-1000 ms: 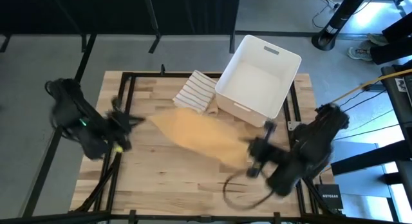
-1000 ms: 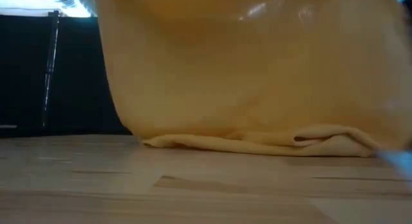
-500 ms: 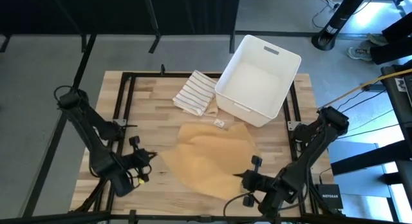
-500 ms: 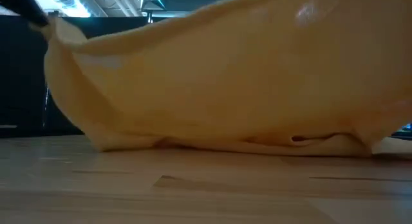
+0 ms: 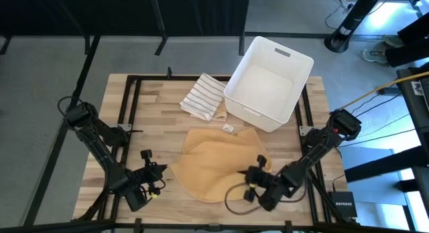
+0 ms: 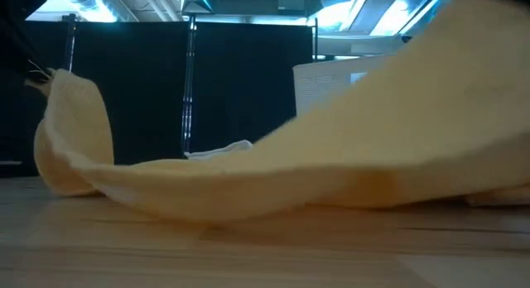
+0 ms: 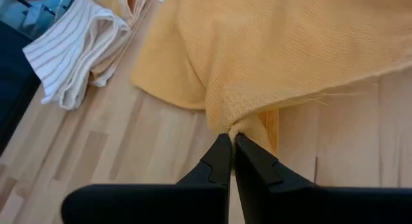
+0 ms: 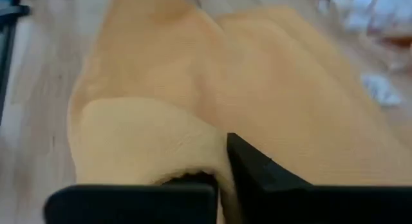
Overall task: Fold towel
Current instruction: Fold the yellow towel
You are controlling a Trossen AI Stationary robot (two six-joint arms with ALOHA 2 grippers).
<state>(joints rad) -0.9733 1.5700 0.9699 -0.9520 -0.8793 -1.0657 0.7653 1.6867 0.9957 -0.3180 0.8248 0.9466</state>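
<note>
The left arm reaches low along the near left, its gripper (image 5: 159, 181) with jaws pinched shut on the towel (image 5: 218, 166) corner. The right arm stretches low from the right side toward the near middle, its gripper (image 5: 247, 186) at the towel's near edge, a fold between its jaws.

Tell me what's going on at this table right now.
Two robot arms are handling a yellow towel on the wooden table. The left gripper is shut on one corner of it over the left part of the table. The right gripper is at the opposite near corner, with cloth draped over its fingers. The towel is spread but rumpled, not yet folded. A folded striped towel and a white bin sit at the far side.
</note>
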